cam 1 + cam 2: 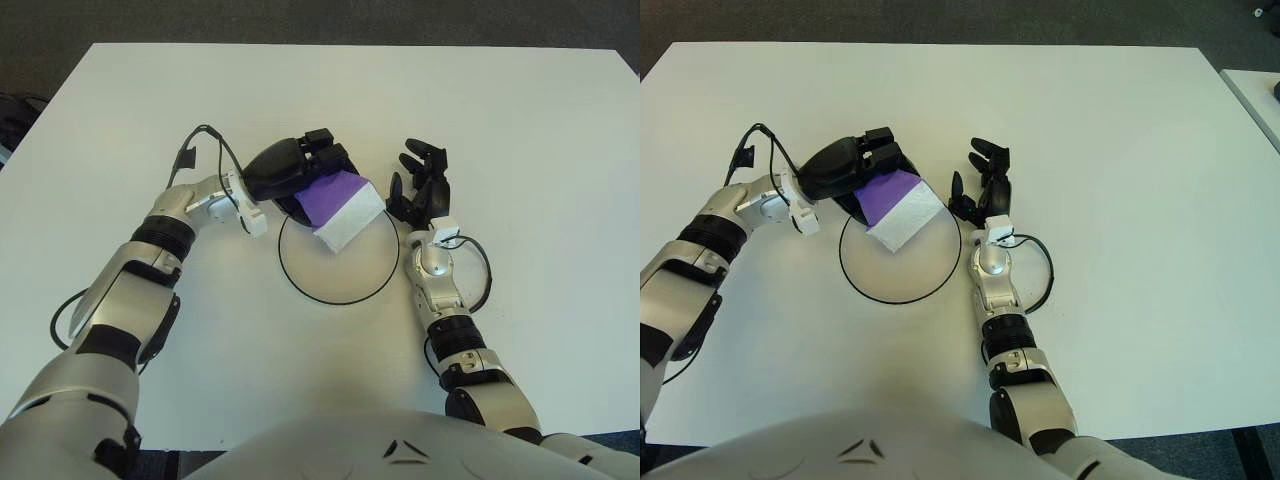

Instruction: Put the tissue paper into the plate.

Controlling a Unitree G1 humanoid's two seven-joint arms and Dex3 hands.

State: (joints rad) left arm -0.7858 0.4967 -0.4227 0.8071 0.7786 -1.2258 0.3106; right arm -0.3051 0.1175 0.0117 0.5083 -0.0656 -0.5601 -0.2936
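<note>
white table (520, 130) | on it: round black-rimmed plate (300, 278)

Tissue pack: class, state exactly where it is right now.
The tissue pack is gripped by the left hand over the far rim of the plate, mid-table, with the open right hand just to its right.

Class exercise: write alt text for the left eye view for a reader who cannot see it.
The robot's left hand holds a purple-and-white tissue pack over the far rim of a clear round plate on a white table. Its right hand shows just right of the plate, fingers spread.
</note>
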